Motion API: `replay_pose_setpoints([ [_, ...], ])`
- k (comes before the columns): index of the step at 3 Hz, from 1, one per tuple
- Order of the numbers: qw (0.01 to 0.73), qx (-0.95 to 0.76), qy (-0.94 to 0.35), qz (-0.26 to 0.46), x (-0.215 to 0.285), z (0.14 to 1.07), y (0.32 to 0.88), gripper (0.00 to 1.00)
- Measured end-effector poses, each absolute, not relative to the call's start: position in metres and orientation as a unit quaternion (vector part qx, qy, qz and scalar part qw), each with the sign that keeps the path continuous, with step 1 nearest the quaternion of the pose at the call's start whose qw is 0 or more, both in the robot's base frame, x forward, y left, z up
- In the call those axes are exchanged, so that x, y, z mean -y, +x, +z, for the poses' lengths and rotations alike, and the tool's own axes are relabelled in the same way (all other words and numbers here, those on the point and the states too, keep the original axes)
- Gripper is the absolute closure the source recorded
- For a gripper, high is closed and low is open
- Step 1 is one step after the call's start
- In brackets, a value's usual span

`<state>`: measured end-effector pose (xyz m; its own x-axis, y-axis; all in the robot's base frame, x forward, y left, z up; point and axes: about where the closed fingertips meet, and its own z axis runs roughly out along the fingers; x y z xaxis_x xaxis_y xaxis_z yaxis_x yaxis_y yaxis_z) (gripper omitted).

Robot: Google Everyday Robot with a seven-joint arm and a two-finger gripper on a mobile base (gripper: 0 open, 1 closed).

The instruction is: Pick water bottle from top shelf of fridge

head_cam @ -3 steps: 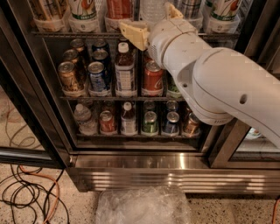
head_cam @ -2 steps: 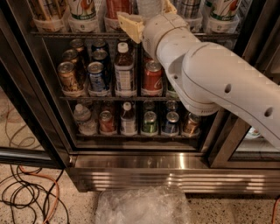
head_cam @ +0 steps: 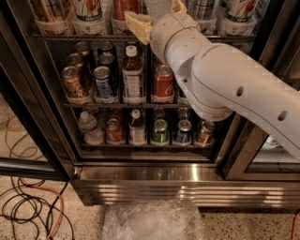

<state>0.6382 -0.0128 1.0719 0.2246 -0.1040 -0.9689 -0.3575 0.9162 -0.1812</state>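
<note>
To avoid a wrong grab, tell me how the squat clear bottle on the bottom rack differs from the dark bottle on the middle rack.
The squat clear bottle is see-through and short; the dark bottle holds dark liquid and stands taller. The clear one sits at its rack's left end, the dark one between cans. Both stand upright. The gripper is up at the top shelf, away from both.

speckled floor [head_cam: 248, 226], tangled cables [head_cam: 26, 210], crumpled clear plastic [head_cam: 152, 221].
</note>
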Motion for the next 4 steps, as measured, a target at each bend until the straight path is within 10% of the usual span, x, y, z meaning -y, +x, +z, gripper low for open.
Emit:
replay_pose_setpoints([
  [4, 0.771, -0.607, -0.180, 0.067, 0.006, 1.078, 0.671, 0.25],
])
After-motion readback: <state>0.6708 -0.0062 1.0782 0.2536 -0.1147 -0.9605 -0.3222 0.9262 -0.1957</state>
